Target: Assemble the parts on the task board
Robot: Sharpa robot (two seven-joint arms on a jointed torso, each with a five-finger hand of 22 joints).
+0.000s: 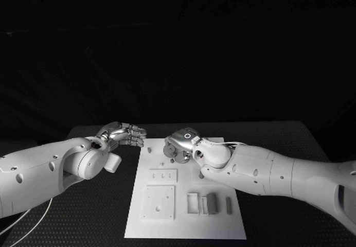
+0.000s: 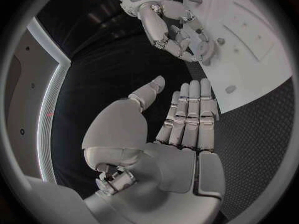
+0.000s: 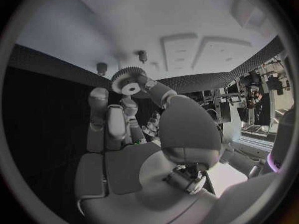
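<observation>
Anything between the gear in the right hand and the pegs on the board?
Nothing visible. The right hand holds the gear above the task board, and the two pegs stand bare just beyond it.

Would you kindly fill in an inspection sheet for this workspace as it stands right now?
Surface: black table, textured mat finish.
Job's things: white task board in the middle of the table, with raised blocks and recessed plates; two small pegs stand on it; a toothed gear is above the board in the right hand.
Clutter: nothing seen.
Hands: left hand holds nothing, fingers straight, beside the board's far left corner; right hand pinches the gear over the board's far end.
Cables: thin white cable under the left arm.
Surroundings: dark beyond the table.
</observation>
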